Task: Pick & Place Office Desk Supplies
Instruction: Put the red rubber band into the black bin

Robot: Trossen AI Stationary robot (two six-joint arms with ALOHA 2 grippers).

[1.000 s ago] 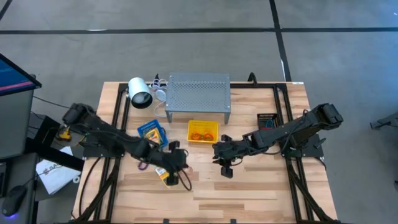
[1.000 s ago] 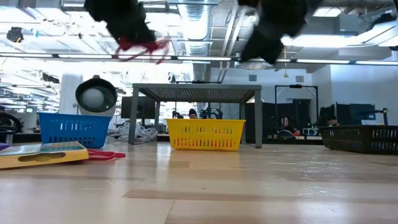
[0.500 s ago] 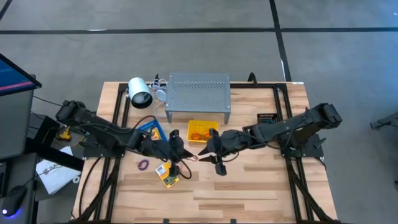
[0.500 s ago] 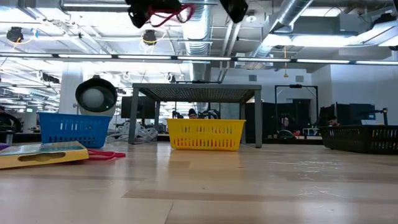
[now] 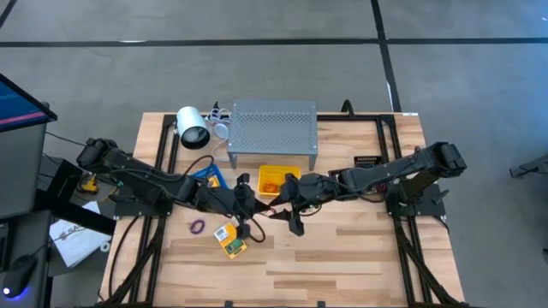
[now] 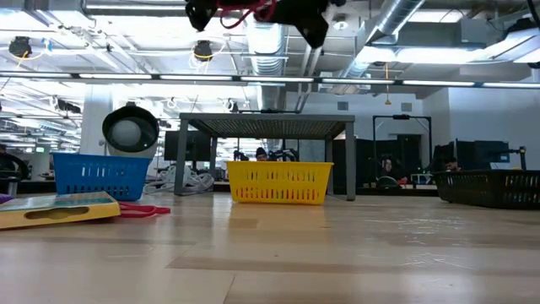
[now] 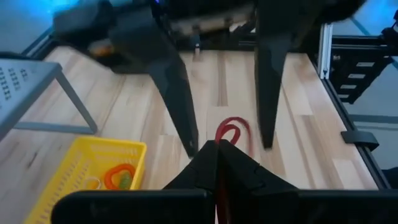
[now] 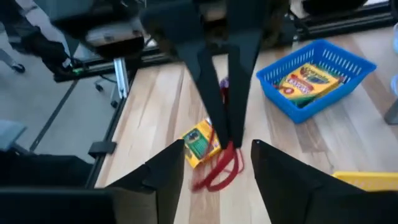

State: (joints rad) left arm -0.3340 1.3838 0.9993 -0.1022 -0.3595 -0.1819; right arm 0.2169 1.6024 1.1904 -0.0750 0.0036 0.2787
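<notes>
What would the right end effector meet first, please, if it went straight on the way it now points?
Most likely the red rubber band held by the left end effector, directly between the right end effector's open fingers; depth is unclear.

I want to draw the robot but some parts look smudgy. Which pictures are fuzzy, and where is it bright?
Left wrist view: the right pincer ahead is smeared, the red rubber band fairly clear. Right wrist view: the band and crayon box look soft. Low view: ceiling lights glare, and the arms show only as dark shapes. High view: even light, sharp.
</notes>
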